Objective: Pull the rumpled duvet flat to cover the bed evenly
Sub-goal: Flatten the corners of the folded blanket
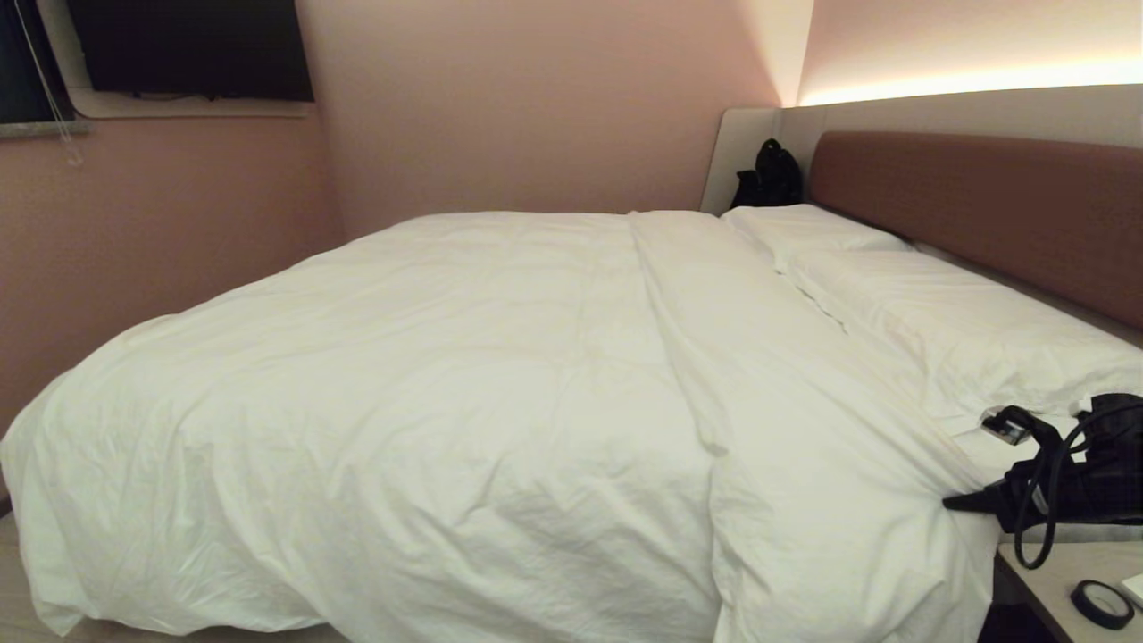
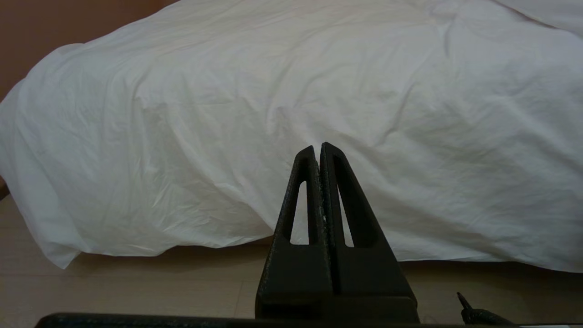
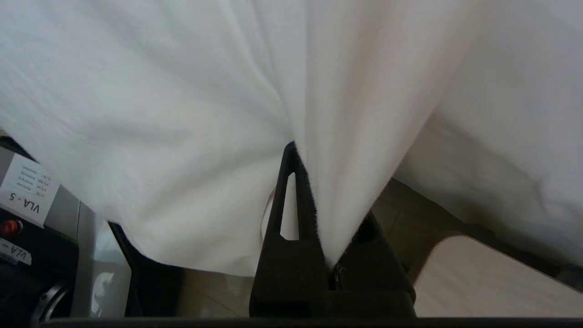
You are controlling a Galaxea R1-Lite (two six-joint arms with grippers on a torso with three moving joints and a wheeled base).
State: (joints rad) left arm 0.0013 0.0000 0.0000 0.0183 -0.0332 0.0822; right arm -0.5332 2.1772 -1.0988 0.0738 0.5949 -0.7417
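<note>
The puffy white duvet [image 1: 464, 384] lies spread over the bed, with a long ridge running from the far side to the near edge. The bed's brown headboard [image 1: 982, 205] is on the right. My right gripper [image 1: 960, 502] is at the duvet's near right corner. In the right wrist view this gripper [image 3: 314, 157] is shut on a pinched fold of the duvet [image 3: 182, 114], and one finger is hidden behind the cloth. My left gripper [image 2: 319, 146] is shut with nothing in it. It hangs low, facing the duvet's draped side [image 2: 273, 91] without touching it.
Two white pillows [image 1: 938, 313] lie along the headboard. A black bag [image 1: 768, 174] sits in the far corner. A nightstand [image 1: 1063, 572] with a black tape roll [image 1: 1101, 604] stands at the near right. Pale wood floor [image 2: 114, 282] runs under the duvet's hem.
</note>
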